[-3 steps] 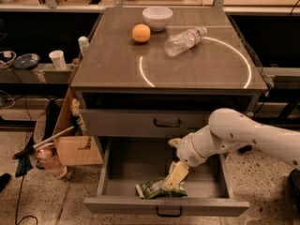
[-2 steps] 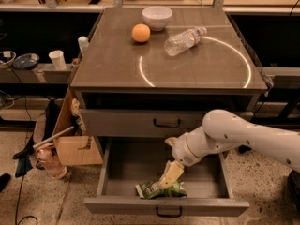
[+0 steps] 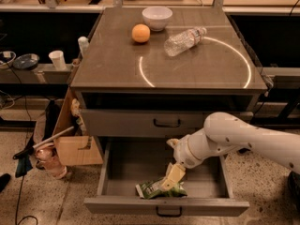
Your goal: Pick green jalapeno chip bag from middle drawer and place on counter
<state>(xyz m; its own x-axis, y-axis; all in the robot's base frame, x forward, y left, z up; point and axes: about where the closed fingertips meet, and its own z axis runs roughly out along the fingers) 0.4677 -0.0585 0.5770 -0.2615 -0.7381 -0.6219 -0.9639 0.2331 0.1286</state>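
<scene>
The middle drawer (image 3: 119, 205) is pulled all the way out at the bottom of the grey cabinet. The green jalapeno chip bag (image 3: 151, 190) lies flat inside it, near the front wall and a bit left of the middle. It is crinkly, green and white.

The robot's white arm (image 3: 234, 137) comes in from the right and bends down into the drawer. The gripper (image 3: 170, 178) is pale yellow. It points down and to the left, and its tip sits right on the middle of the bag. It is touching the bag. The gripper does not have hold of the bag and is only resting on it.

Above the open drawer is another grey drawer (image 3: 122, 123), and that one is shut. It has a small black handle (image 3: 167, 123) in the middle.

On top is the counter (image 3: 197, 74), flat and grey-brown. A thin bright ring (image 3: 142, 72) of light curves across it. An orange (image 3: 140, 33) sits near the back, and a white bowl (image 3: 157, 18) is just behind it to the right. A clear water bottle (image 3: 184, 41) lies on its side to the right of the orange.

A brown cardboard box (image 3: 70, 146) stands on the floor to the left of the cabinet. A white cup (image 3: 57, 60) sits on a low shelf further left.
</scene>
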